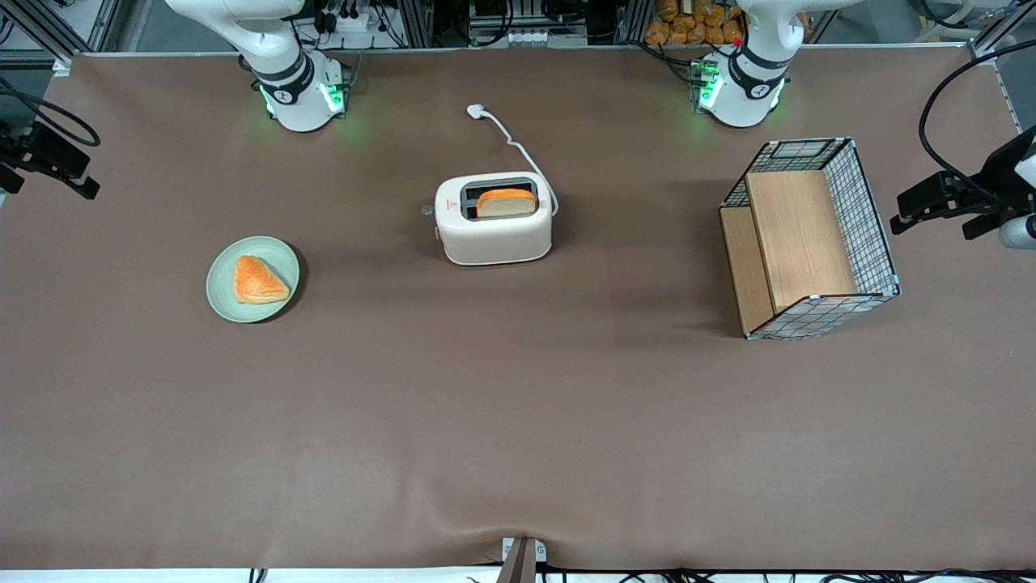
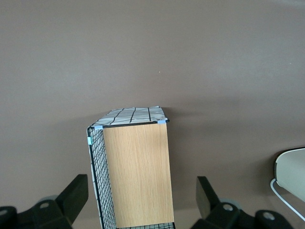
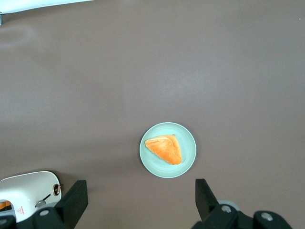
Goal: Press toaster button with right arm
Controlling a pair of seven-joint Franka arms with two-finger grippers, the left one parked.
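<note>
The cream-white toaster (image 1: 494,231) stands mid-table with a slice of bread (image 1: 506,202) in one slot. Its small round grey button (image 1: 426,210) sticks out of the narrow end that faces the working arm's end of the table. The right arm's gripper (image 1: 53,160) hovers high over that end of the table, well apart from the toaster. In the right wrist view the gripper (image 3: 140,192) is open, nothing between its black fingers (image 3: 76,195); the toaster (image 3: 28,188) and its button (image 3: 57,189) show beside one finger.
A pale green plate (image 1: 222,301) holding an orange pastry (image 1: 259,280) lies between the gripper and the toaster, nearer the front camera. A wire-and-wood basket (image 1: 809,239) stands toward the parked arm's end. The toaster's white cord and plug (image 1: 477,111) trail toward the arm bases.
</note>
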